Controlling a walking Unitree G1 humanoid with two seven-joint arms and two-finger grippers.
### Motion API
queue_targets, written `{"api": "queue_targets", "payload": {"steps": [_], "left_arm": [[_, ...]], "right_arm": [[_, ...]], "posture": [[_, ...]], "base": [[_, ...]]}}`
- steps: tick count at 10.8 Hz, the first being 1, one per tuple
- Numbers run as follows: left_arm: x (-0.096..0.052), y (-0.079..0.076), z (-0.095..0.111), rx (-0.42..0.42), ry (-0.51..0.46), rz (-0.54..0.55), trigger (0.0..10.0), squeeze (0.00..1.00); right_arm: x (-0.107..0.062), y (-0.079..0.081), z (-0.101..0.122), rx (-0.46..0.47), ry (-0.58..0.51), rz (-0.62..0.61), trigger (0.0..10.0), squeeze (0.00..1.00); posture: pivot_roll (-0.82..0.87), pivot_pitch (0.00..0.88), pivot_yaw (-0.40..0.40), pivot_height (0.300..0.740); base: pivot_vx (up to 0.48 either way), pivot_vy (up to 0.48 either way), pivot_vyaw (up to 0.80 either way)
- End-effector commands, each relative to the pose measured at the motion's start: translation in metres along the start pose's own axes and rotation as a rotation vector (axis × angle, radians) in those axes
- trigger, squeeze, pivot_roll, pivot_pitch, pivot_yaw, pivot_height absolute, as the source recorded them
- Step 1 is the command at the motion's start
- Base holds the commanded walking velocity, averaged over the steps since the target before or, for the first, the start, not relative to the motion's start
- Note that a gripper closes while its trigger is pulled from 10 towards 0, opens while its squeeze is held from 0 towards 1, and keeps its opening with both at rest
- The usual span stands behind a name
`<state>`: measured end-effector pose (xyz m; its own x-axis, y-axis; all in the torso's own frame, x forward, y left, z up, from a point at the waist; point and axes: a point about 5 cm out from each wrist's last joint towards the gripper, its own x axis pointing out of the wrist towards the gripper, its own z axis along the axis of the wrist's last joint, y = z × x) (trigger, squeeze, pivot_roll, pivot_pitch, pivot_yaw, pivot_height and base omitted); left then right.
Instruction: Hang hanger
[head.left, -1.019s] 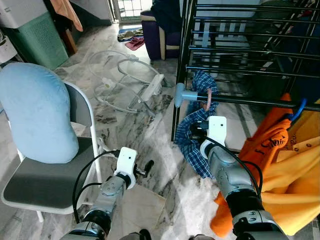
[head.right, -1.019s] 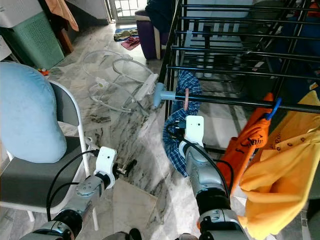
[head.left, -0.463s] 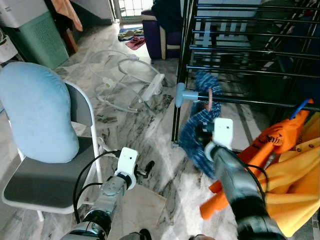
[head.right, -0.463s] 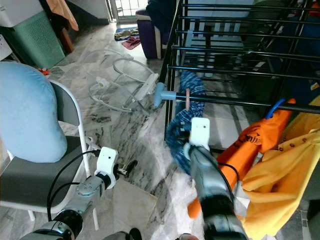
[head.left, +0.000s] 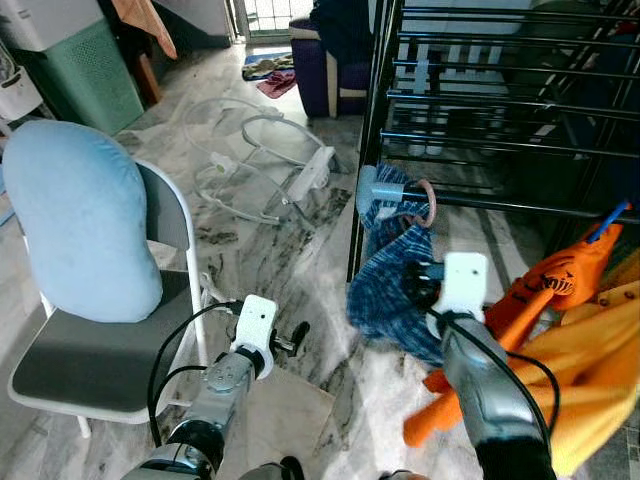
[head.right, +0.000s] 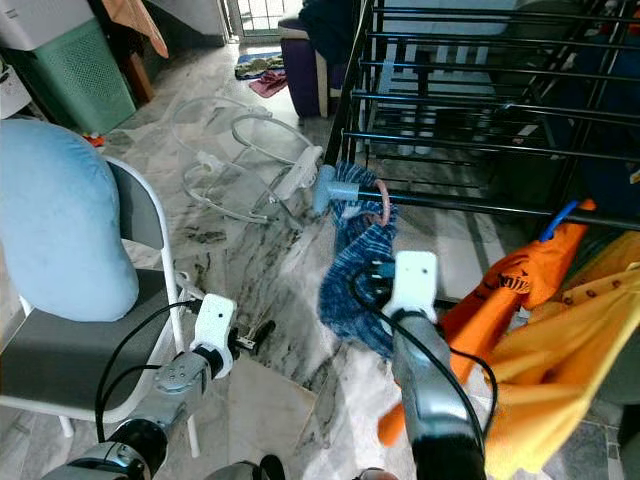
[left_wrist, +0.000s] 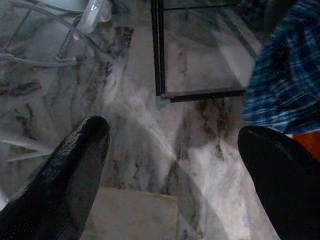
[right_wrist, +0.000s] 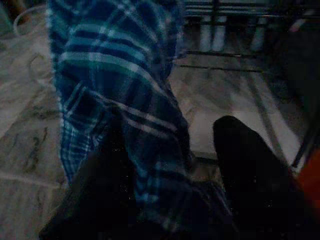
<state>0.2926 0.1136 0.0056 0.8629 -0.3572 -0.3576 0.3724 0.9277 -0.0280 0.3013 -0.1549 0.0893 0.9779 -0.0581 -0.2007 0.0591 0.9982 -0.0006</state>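
A blue plaid garment (head.left: 385, 290) hangs by a pink hanger hook (head.left: 428, 203) at the near end of the black drying rack's rail (head.left: 520, 207). My right gripper (head.left: 415, 285) is pushed against the garment's lower part, just below the hook. In the right wrist view its fingers (right_wrist: 235, 165) stand apart, open, and plaid cloth (right_wrist: 125, 95) drapes down between them and over one finger. The hanger's body is hidden inside the cloth. My left gripper (head.left: 295, 335) hovers low over the marble floor, open and holding nothing (left_wrist: 175, 130).
A white chair (head.left: 90, 350) with a light blue cushion (head.left: 80, 220) stands close on the left. Orange (head.left: 560, 285) and yellow (head.left: 600, 370) shirts hang on the rack at right. A white wire frame (head.left: 250, 150) lies on the floor ahead, and a green hamper (head.left: 85, 75) stands far left.
My right arm has drawn back and to the right, and the plaid garment has swung and spread out towards it. The orange shirt has swung too. The left arm has not moved.
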Motion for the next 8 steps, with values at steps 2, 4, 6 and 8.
{"api": "queue_targets", "payload": {"steps": [2, 4, 6, 8], "left_arm": [[-0.001, 0.001, -0.003, 0.015, 0.024, -0.008, 10.0, 0.0], [0.001, -0.001, -0.002, 0.023, 0.031, -0.018, 10.0, 0.0], [0.002, -0.003, 0.0, 0.027, 0.031, -0.027, 10.0, 0.0], [0.003, -0.004, 0.0, 0.026, 0.034, -0.031, 10.0, 0.0]], "right_arm": [[-0.005, -0.009, 0.0, 0.01, -0.001, -0.073, 10.0, 1.0], [-0.012, -0.022, 0.001, -0.007, -0.016, -0.155, 10.0, 1.0], [-0.016, -0.031, -0.005, -0.024, -0.017, -0.199, 10.0, 1.0], [-0.022, -0.031, -0.002, -0.03, -0.057, -0.194, 10.0, 1.0]], "posture": [[-0.21, 0.095, 0.083, 0.74], [-0.22, 0.086, 0.084, 0.74], [-0.23, 0.083, 0.088, 0.74], [-0.25, 0.087, 0.096, 0.74]], "base": [[0.0, 0.0, 0.0], [0.0, 0.0, 0.0], [0.0, 0.0, 0.0], [0.0, 0.0, 0.0]]}}
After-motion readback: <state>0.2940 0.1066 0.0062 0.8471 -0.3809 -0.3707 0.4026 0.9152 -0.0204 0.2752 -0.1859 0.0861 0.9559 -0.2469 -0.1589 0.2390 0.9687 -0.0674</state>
